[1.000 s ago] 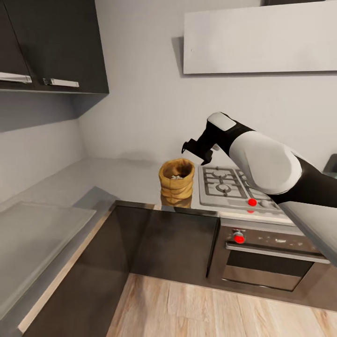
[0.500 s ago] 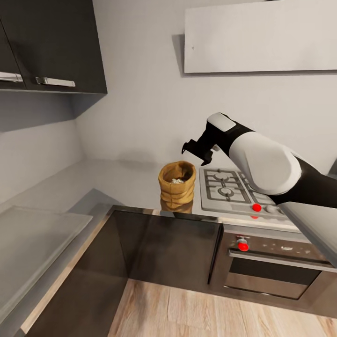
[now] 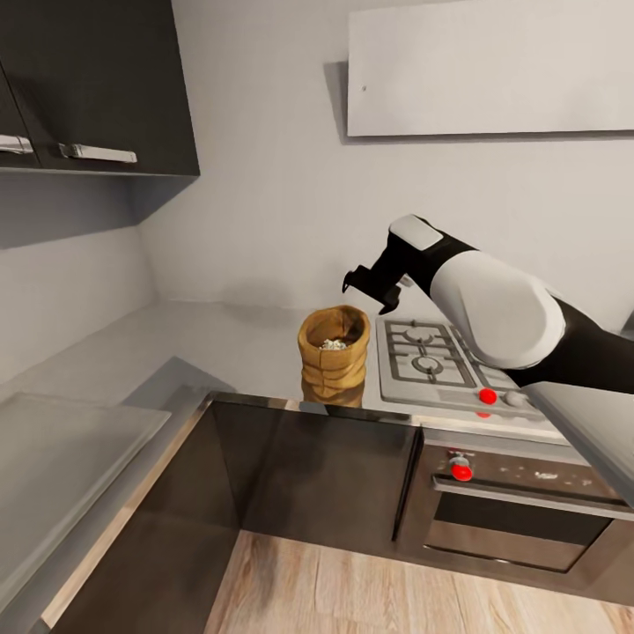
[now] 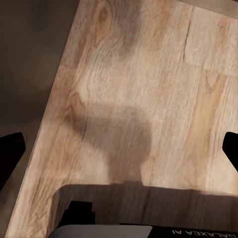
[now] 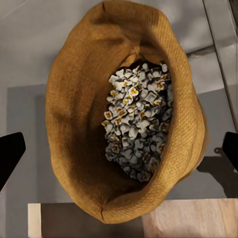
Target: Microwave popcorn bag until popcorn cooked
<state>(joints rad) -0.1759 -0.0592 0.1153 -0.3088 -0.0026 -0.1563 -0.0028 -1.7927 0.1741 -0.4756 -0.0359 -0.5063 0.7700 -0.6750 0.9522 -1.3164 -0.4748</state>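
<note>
Your countertop (image 3: 220, 348) runs grey and reflective round the corner of the kitchen, with dark cabinet fronts (image 3: 326, 475) below it and the steel gas hob (image 3: 440, 361) set in beside the oven (image 3: 519, 511); the pale wood floor (image 3: 352, 590) lies beneath. Your right arm reaches out over the worktop, and your right gripper (image 3: 368, 291) hangs above the popcorn bag (image 3: 333, 352), just toward the hob side of it and clear of the rolled rim; its jaws stand wide apart. From the right wrist camera the bag (image 5: 124, 114) sits squarely between the two dark fingertips (image 5: 10, 153), which stand outside its rim on either side — neither one touches the sack. The bag stands upright on the countertop near the front edge, just beside the hob, mouth open toward the jaws; inside it lies the popcorn (image 5: 139, 119), a heap of pale cream pieces with yellowish centres, gathered toward one wall of the sack. Your left gripper (image 4: 119, 153) points at the wood floor (image 4: 129, 89); its fingertips show at the two edges of that view, spread wide with nothing between them.
</note>
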